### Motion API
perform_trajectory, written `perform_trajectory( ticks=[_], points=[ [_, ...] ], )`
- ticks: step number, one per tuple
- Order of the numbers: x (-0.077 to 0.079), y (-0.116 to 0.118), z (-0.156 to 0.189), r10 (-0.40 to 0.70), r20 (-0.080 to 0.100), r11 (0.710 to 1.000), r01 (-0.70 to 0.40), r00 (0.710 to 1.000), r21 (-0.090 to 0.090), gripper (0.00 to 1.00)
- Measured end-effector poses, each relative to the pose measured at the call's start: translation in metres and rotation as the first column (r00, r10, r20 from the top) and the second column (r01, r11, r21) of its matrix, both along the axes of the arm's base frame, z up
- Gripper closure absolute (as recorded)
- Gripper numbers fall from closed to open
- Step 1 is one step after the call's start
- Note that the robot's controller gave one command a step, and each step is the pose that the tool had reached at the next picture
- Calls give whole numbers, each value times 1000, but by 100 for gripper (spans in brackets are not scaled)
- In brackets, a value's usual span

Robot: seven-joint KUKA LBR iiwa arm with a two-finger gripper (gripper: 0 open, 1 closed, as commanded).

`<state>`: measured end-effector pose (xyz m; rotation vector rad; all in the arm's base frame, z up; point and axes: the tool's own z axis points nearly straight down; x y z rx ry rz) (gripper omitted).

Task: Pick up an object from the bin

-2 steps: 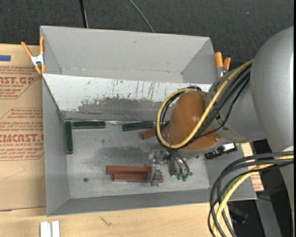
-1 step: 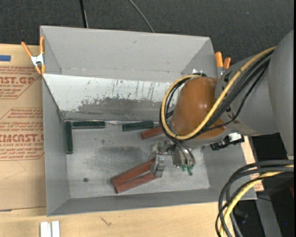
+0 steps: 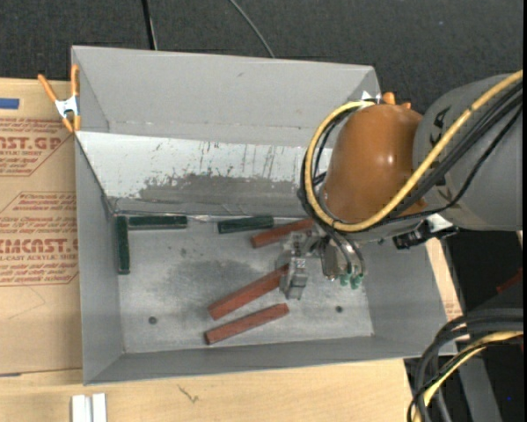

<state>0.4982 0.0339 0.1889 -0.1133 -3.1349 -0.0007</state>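
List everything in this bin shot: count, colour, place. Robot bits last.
bin: 1, grey metal, middle of the view, scuffed back wall
green sticks: 3, dark green; one along the left wall, two in a line along the foot of the back wall
red-brown sticks: 3, red-brown; one near the back wall just above the tool, two slanted side by side on the floor toward the front
arm: 1, grey with an orange cover and yellow and black cables, reaching in from the right
tool: 1, grey metal, low in the bin at the upper end of the higher slanted red-brown stick
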Motion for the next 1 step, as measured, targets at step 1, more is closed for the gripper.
perform_trajectory(
  ticks=[1],
  points=[
    [1, 3, 28, 32, 10, 999, -32, 999, 0, 100]
  ],
)
